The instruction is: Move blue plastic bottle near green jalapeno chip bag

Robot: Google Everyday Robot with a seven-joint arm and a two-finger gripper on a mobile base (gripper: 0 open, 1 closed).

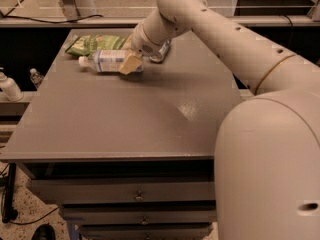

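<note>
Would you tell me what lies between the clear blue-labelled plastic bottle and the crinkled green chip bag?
Nothing in the camera view: the blue-labelled plastic bottle lies right beside the green chip bag; the gripper is at its base end.

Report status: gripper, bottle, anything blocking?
Status: gripper at table's back left, opening at bottle. It lies flat, just in front of chip bag. Nothing between them.

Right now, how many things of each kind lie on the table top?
Bottle: 1, gripper at its right end
Chip bag: 1
Silver thing, partly hidden by the arm, maybe a can: 1
Total: 3
</note>
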